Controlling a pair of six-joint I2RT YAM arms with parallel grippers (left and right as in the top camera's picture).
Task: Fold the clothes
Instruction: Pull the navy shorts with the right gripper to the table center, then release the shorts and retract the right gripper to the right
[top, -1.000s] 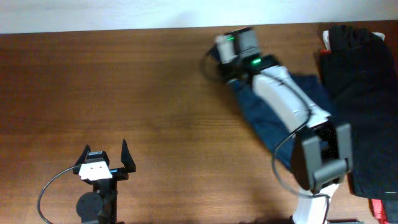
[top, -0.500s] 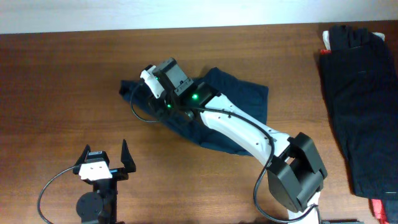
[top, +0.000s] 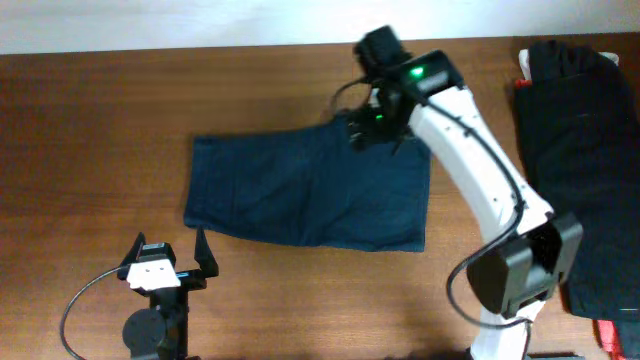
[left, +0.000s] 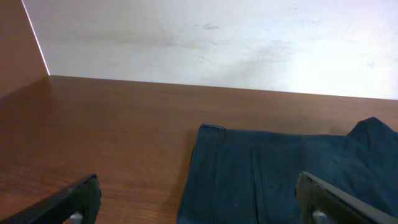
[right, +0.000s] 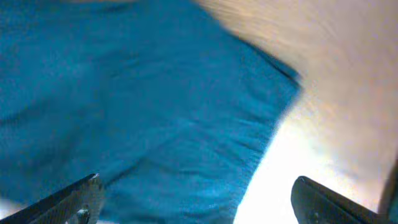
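Brown wooden table (top: 100, 130) below a white wall (left: 217, 37), with navy shorts (top: 310, 190) spread flat at its middle.
The right gripper (top: 362, 128) hangs over the shorts' far right corner, its jaws spread wide and nothing between them; its wrist view shows blurred blue cloth and some of the table beneath. The left gripper (top: 170, 247) sits at the table's near left, jaws also apart and empty, near the shorts' near left corner. A black garment (top: 575, 150) lies along the right edge, apart from the shorts.

The right arm stretches far out, right gripper (top: 362, 128) spread wide and aimed downward; the left gripper (top: 170, 242) sits tucked in, equally spread.
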